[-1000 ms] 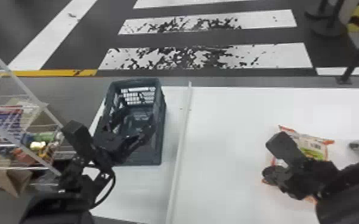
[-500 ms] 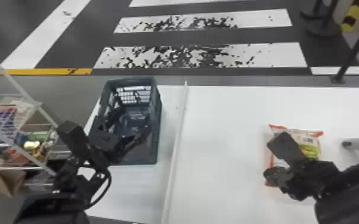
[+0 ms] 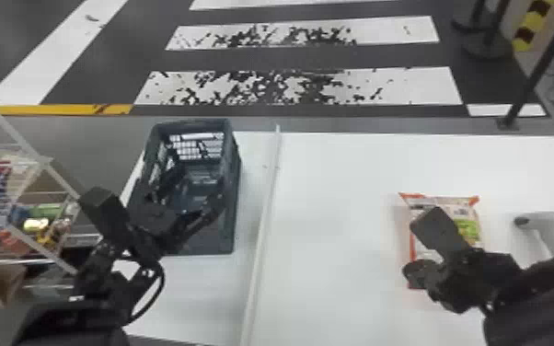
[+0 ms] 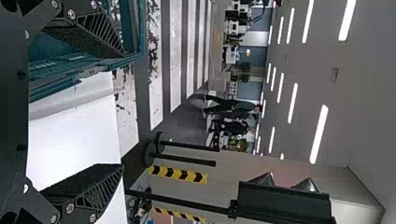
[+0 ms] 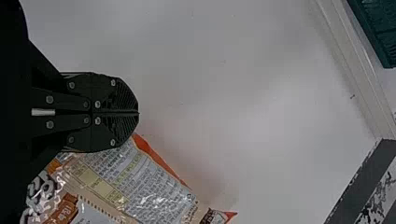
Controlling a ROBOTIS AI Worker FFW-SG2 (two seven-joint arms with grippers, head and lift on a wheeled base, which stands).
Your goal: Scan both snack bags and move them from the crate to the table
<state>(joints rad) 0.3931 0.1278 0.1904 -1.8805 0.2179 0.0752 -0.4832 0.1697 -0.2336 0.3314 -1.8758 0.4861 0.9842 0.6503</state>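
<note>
In the head view my left gripper (image 3: pixel 193 195) is over the dark crate (image 3: pixel 236 184), its fingers spread apart and nothing seen between them. The left wrist view also has the left gripper (image 4: pixel 123 109) open beside the teal-looking crate (image 4: pixel 133 58). My right gripper (image 3: pixel 412 274) stands at the near left part of an orange-edged snack bag (image 3: pixel 467 211) lying on the table, partly covering it. Seen from the right wrist, the right gripper (image 5: pixel 138 113) has its fingers together with nothing between them, and the printed bag (image 5: pixel 154 186) lies next to them. The crate's inside is partly hidden by the left gripper.
A grey handheld scanner (image 3: pixel 540 223) lies right of the bag on the white table (image 3: pixel 336 221). A raised white strip (image 3: pixel 267 207) runs between crate and bag. A wire rack (image 3: pixel 27 152) with packaged goods stands at the left, near the left arm.
The crate, bag, scanner and floor markings have all slid leftward in the head view. The right gripper has shifted less, so the bag shows further left relative to it. The left gripper remains open.
</note>
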